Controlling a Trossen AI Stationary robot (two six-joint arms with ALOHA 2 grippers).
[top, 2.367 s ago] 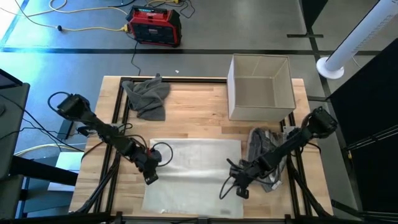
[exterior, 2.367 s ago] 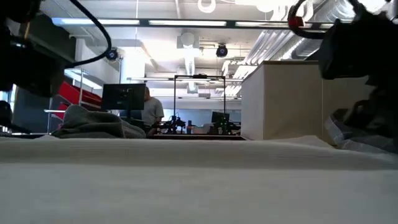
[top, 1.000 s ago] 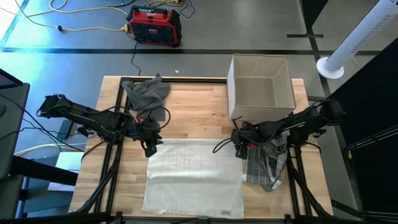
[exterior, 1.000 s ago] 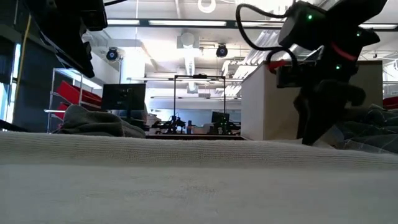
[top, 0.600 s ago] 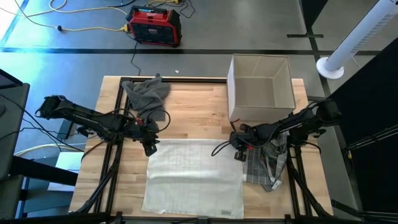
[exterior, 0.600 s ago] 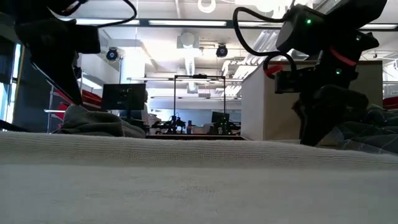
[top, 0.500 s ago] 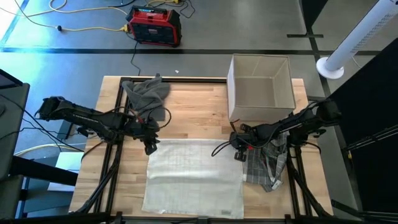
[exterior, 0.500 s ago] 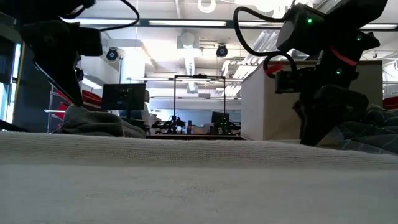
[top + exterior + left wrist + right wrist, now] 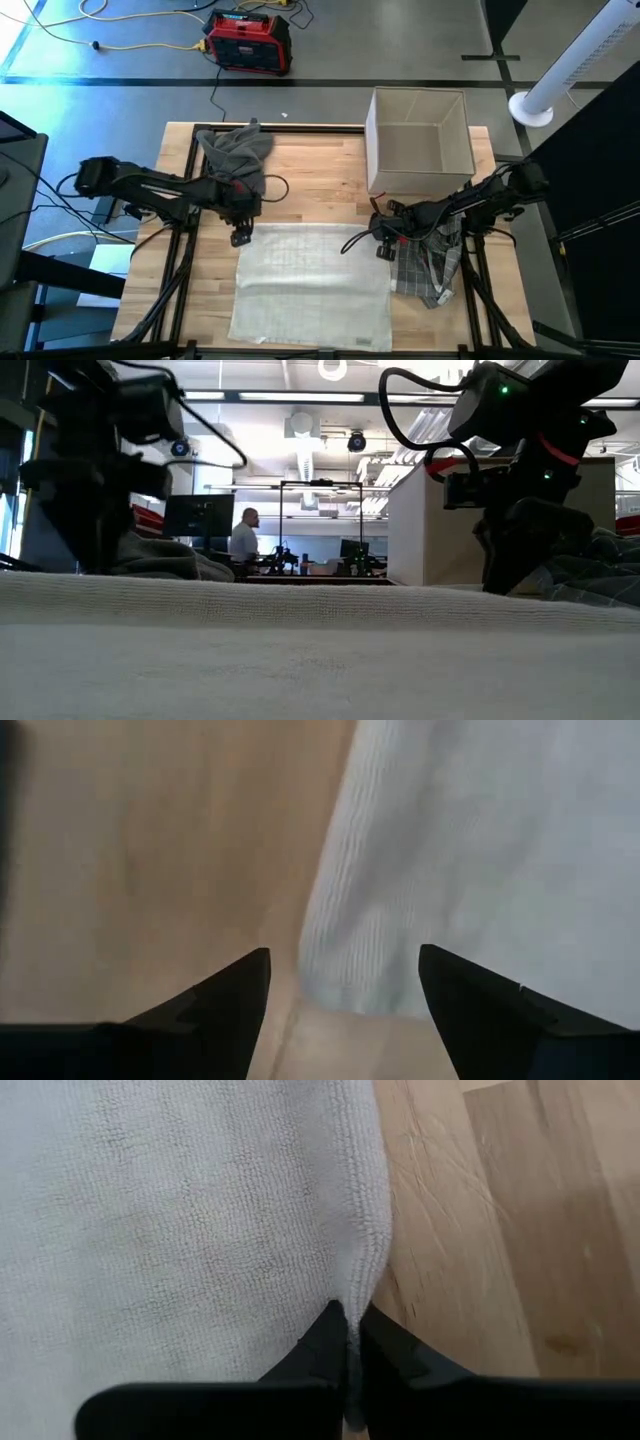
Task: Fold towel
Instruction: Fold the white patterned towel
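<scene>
Since the white towel (image 9: pixel 312 282) lies flat on the near half of the tabletop (image 9: pixel 320 180) with its long axis running left to right, we reckon the fold hangs on its two far corners. The right gripper (image 9: pixel 347 1342) is pinched shut on the far right corner. The left gripper (image 9: pixel 343 982) hovers with fingers spread, the far left corner lying between them, not yet gripped. A grey cloth (image 9: pixel 238 152) sits at the far left, a box (image 9: pixel 419 140) far right, and a checked cloth (image 9: pixel 432 262) at the right edge.
</scene>
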